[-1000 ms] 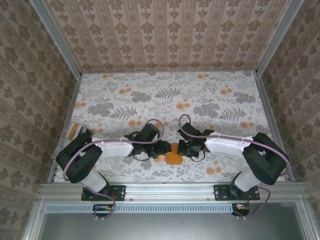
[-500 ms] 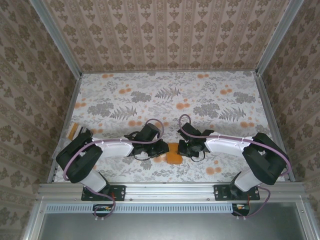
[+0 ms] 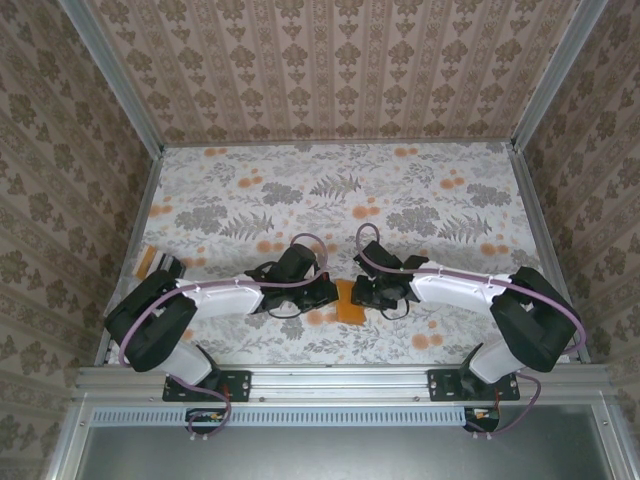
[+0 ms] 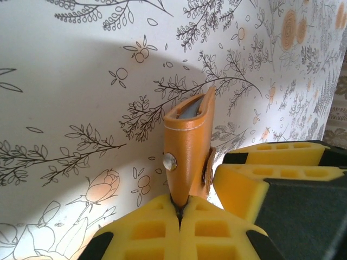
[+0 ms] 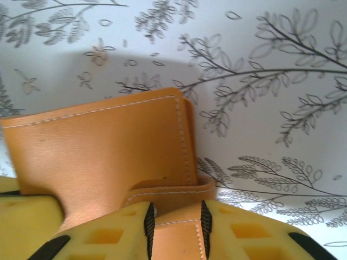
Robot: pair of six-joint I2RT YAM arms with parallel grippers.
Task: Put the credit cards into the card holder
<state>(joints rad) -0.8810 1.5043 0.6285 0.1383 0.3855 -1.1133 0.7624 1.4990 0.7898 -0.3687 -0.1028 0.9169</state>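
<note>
Card holder (image 3: 350,304): orange, between the two grippers, near the front edge of the floral table (image 3: 420,200).
Left gripper (image 4: 179,212): yellow pads clamped on the holder's near edge.
Right gripper (image 5: 174,221): pads opening at the holder's flap.
Card (image 4: 193,110): grey edge visible inside the holder's far open end.

We stretch both arms low and inward, our left gripper (image 3: 328,294) and right gripper (image 3: 363,295) nearly meeting, the left pinched closed on the card holder (image 3: 350,306), the right opening at it.
</note>
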